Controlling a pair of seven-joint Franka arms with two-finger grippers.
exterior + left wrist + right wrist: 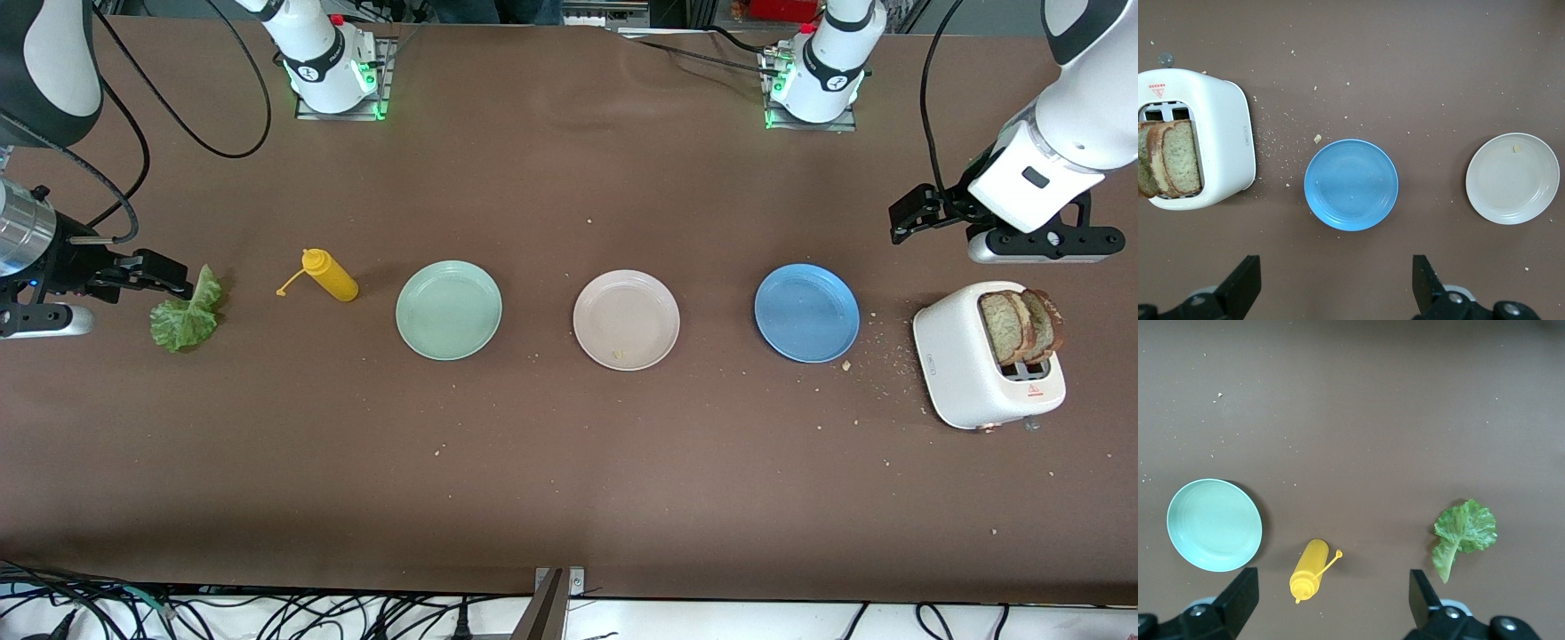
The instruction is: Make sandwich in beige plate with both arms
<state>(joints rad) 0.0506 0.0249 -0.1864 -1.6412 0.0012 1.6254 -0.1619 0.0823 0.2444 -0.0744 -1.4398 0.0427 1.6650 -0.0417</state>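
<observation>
The beige plate lies bare between a mint-green plate and a blue plate. Brown-crusted bread slices stand upright in a white toaster at the left arm's end. A ruffled lettuce leaf lies on the table at the right arm's end. My left gripper hangs open and holds nothing, over the table beside the toaster. My right gripper hangs open, also holding nothing, just beside the lettuce.
A yellow squeeze bottle lies on its side between the lettuce and the mint-green plate. Crumbs are scattered round the toaster and the blue plate. Both arm bases stand along the table's edge farthest from the front camera.
</observation>
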